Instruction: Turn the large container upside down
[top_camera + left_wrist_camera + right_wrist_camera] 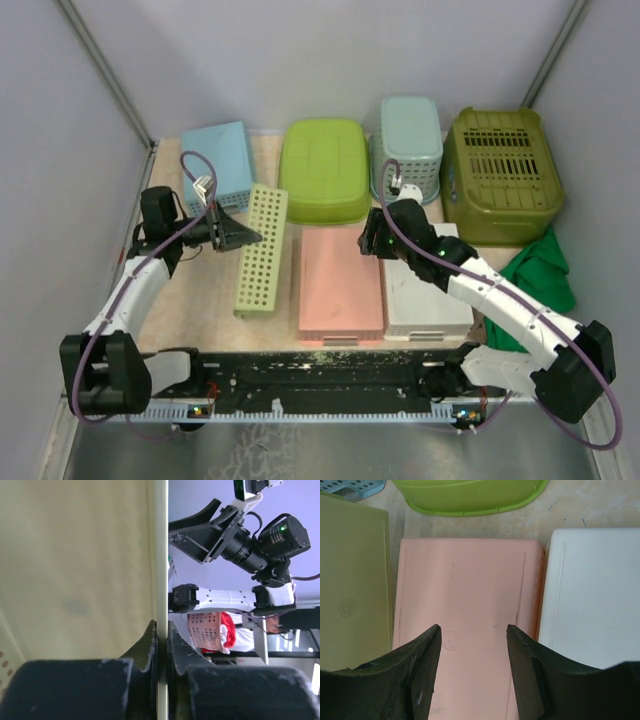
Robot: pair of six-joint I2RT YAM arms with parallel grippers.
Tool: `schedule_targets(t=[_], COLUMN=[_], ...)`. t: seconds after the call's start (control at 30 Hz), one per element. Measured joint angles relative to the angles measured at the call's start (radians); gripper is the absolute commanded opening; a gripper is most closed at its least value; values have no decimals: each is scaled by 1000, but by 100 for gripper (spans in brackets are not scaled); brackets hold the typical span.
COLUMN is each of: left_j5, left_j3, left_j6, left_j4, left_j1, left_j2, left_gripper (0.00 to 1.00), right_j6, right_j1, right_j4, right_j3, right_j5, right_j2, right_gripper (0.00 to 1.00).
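Note:
The pale green perforated container (pixel 260 250) stands tipped on its long side left of centre, its holed wall facing up. My left gripper (pixel 243 237) is shut on its thin wall from the left. In the left wrist view the fingers (pixel 150 642) pinch that wall (pixel 161 570), with the container's flat base (pixel 75 580) filling the left. My right gripper (pixel 372 238) is open and empty, hovering over the upside-down pink container (pixel 338 285). The right wrist view shows it (pixel 472 627) above the pink base (pixel 465 590).
A white container (pixel 425 295) lies upside down right of the pink one. Along the back are a blue basket (pixel 218 160), a lime tub (pixel 325 168), a pale teal basket (pixel 408 145) and an olive basket (pixel 500 172). A green cloth (pixel 545 275) lies at the right.

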Motion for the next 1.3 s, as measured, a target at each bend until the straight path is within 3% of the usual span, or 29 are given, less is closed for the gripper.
schedule_targets(t=[0.17,0.37,0.43,0.5,0.67,0.87,1.07,1.2,1.3], left_j5=[71,103,106,102,22,-122,-218,-256,-302], left_j3=[-123,-151,-144,-111,28,113,152,154,155], left_j6=[-167,-214,-188,-121,119,267,320,332,340], left_j4=[213,240,211,125,-159,-387,-466,-479,-499], left_j1=[18,75,86,96,111,124,124,124,127], left_j2=[58,96,111,138,192,190,159,152,150], left_gripper=[0,0,5,20,30,31,31,55,65], right_j6=[1,1,1,1,1,0,0,-1,-1], right_j1=[0,0,0,0,0,0,0,0,0], right_j4=[0,0,-1,0,-2,-5,-6,-6,-6], right_j3=[0,0,-1,-1,-1,-1,-1,-1,-1], right_j5=[1,4,6,6,11,19,18,18,18], right_j2=[-10,-29,-34,-38,-42,-49,-49,-47,-45], right_gripper=[55,55,55,55,55,55,55,55,55])
